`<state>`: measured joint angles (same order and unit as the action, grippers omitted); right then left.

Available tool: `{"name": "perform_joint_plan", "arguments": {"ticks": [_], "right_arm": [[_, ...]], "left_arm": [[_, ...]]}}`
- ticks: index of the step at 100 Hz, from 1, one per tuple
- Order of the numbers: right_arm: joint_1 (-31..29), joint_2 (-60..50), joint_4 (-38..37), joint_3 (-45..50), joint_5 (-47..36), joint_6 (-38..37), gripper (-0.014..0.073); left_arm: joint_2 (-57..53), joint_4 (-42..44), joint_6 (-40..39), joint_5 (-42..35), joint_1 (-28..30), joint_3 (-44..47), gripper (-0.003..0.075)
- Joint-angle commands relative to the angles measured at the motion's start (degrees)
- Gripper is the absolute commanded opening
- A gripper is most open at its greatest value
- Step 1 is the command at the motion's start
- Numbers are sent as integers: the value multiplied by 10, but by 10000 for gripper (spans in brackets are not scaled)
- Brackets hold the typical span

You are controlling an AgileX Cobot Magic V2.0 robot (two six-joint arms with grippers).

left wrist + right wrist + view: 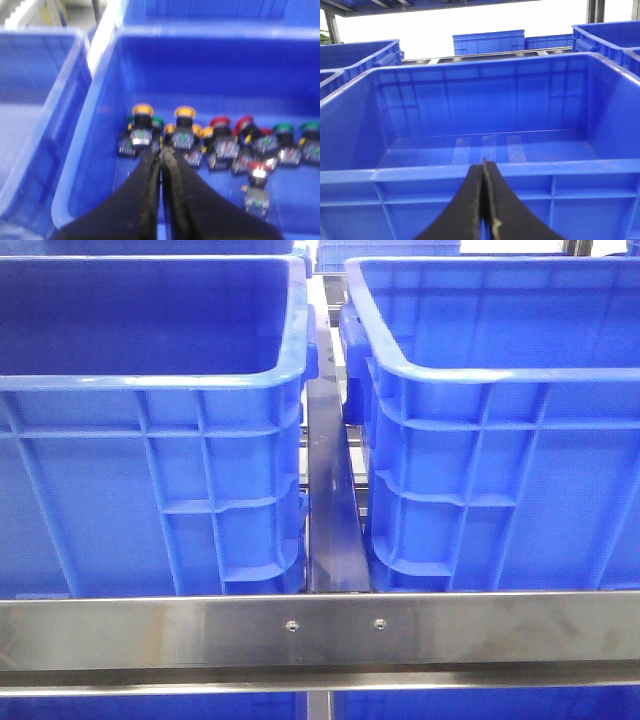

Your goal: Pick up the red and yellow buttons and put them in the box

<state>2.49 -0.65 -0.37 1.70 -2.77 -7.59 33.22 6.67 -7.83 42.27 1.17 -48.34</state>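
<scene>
Buttons point(215, 140) with yellow, red and green caps lie clustered on the floor of a blue bin point(105, 125), toward its far wall, and our left gripper point(161, 155) hangs just over them, jaws pressed together and holding nothing. Our right gripper point(483, 170), jaws likewise together, faces an empty blue box point(485, 145).

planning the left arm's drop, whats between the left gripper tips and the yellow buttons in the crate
Nothing: in the left wrist view the shut left gripper sits just short of the yellow buttons, with other buttons close beside it.
</scene>
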Motion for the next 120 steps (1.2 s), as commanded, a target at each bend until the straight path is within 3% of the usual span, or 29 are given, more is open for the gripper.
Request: {"name": "perform_joint_plan", "arguments": {"ticks": [1, 35, 47, 59, 69, 89, 111, 120], "right_arm": [[-2, -12, -2, -1, -50, 4, -68], [-2, -12, -2, -1, -50, 4, -68], [-2, -12, -2, -1, -50, 4, -68], [-2, -12, -2, -1, -50, 4, -68], [-2, -12, -2, -1, -50, 4, -68], [-2, -12, -2, -1, -50, 4, -68], [-2, -12, -2, -1, -50, 4, -68], [-2, -12, -2, -1, -50, 4, -68]], "left_arm": [[29, 3, 1, -15, 2, -28, -19], [63, 8, 1, -9, 2, -28, -1], [63, 9, 1, -9, 2, -28, 130], [63, 10, 1, -9, 2, -28, 339], [63, 10, 1, -9, 2, -28, 428], [72, -6, 8, -9, 1, -28, 432], [148, -165, 125, 0, 1, -42, 431], [193, -190, 139, 4, -2, -60, 431]]}}
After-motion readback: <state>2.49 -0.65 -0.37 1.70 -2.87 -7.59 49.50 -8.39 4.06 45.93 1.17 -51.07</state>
